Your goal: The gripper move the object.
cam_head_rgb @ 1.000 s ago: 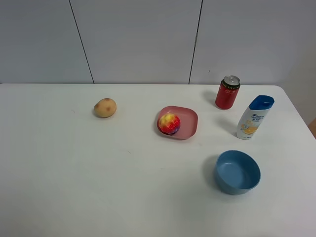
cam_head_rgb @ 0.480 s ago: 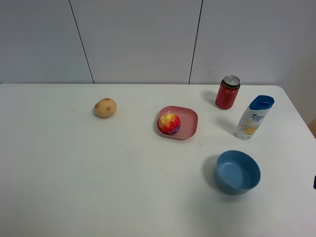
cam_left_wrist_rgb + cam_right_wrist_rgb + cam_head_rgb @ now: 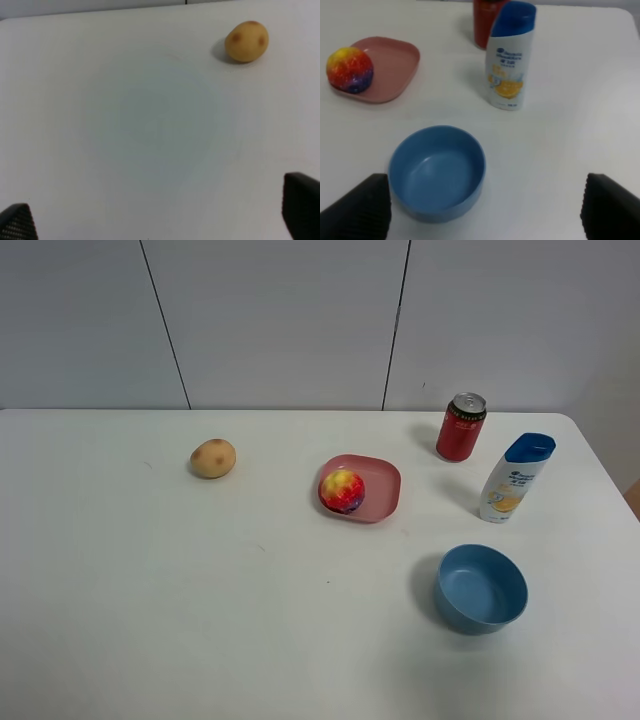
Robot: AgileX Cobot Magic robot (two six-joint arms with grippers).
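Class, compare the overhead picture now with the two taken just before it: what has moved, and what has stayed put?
Nothing on the table moved. The ball lies on the pink plate as before; potato, can, bottle and blue bowl kept their places. A dark sliver at the right edge half a second ago is gone.

White table: potato, plate, can, bottle, bowl.

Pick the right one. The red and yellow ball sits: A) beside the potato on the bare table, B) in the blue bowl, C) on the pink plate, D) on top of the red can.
C: the ball rests on the left part of the pink plate, while the blue bowl is empty and the potato lies alone far to the left.
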